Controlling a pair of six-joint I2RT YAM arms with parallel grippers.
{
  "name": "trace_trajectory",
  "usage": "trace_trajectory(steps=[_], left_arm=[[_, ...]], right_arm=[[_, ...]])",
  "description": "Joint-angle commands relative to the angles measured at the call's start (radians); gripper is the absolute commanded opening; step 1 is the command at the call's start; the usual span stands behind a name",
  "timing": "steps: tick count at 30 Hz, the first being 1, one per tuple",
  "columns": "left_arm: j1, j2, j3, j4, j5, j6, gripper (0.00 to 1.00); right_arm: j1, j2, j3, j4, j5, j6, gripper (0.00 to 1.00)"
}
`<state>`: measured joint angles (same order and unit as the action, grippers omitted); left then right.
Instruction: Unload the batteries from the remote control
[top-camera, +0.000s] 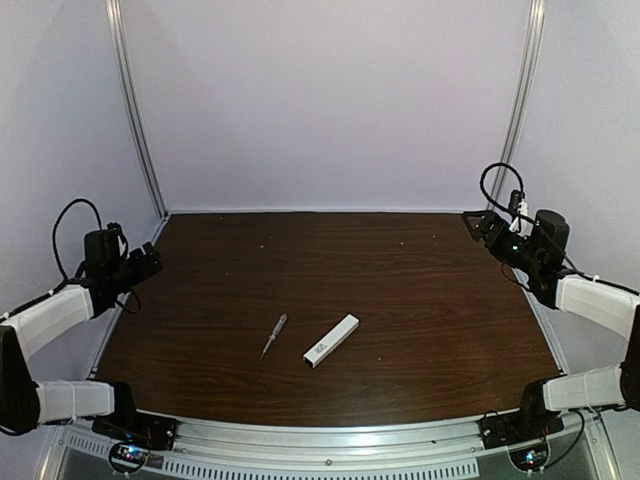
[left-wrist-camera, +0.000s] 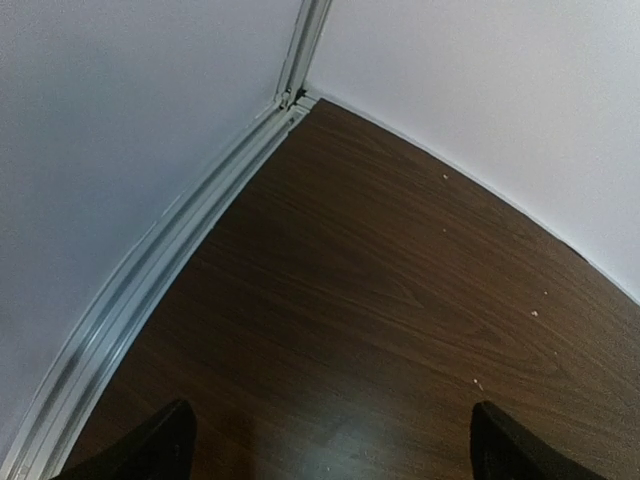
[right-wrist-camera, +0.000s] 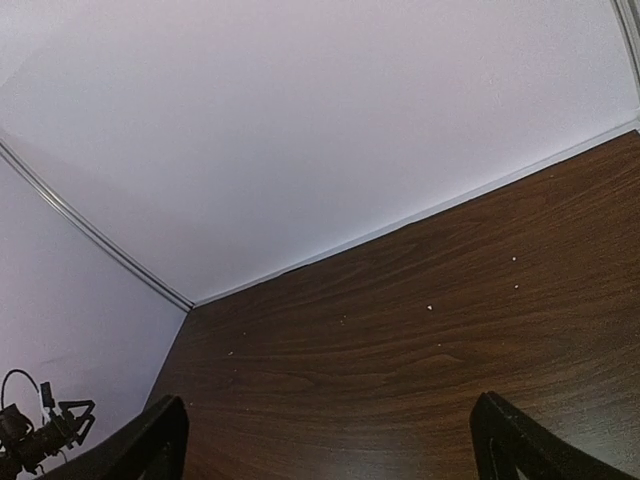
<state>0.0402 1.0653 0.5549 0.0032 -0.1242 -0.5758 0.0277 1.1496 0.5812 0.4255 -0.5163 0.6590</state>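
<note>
remote control (top-camera: 331, 340) marking too small to read, screwdriver (top-camera: 274, 335) tip indistinct

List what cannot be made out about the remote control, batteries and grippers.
Batteries: none visible; top view shows only the remote control from outside.
Whether it is shut: too small in top view to judge.
Screwdriver: outside both wrist views.
Left gripper, right gripper: fingers cut by wrist views' lower edge.

A screwdriver (top-camera: 274, 335) lies just beside the remote control (top-camera: 331, 340).
</note>
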Motion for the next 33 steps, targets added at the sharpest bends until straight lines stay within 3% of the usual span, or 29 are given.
trace_trajectory(steps=[1, 4, 6, 10, 18, 23, 27, 33], left_arm=[[-0.014, -0.042, -0.041, 0.072, 0.124, 0.037, 0.97], [-0.069, -0.071, -0.047, 0.083, 0.198, 0.074, 0.97], [-0.147, -0.076, -0.032, 0.072, 0.188, 0.102, 0.97], [-0.301, -0.084, -0.012, 0.053, 0.141, 0.141, 0.97], [-0.524, -0.045, -0.001, 0.094, 0.144, 0.206, 0.97], [-0.702, 0.053, 0.036, 0.133, 0.141, 0.258, 0.97], [-0.861, 0.163, 0.084, 0.135, 0.052, 0.295, 0.97], [-1.032, 0.340, 0.159, 0.155, 0.023, 0.290, 0.97]], right_arm=[[0.001, -0.026, 0.034, -0.067, -0.043, 0.009, 1.00], [0.011, -0.051, 0.025, -0.086, -0.081, 0.021, 1.00], [0.033, -0.069, 0.053, -0.190, -0.052, -0.001, 1.00], [0.126, -0.123, 0.116, -0.408, 0.077, -0.085, 1.00], [0.314, -0.255, 0.105, -0.551, 0.370, -0.124, 1.00], [0.459, -0.258, 0.124, -0.629, 0.508, -0.137, 1.00], [0.541, -0.246, 0.113, -0.651, 0.622, -0.113, 1.00], [0.635, -0.211, 0.097, -0.672, 0.644, -0.105, 1.00]])
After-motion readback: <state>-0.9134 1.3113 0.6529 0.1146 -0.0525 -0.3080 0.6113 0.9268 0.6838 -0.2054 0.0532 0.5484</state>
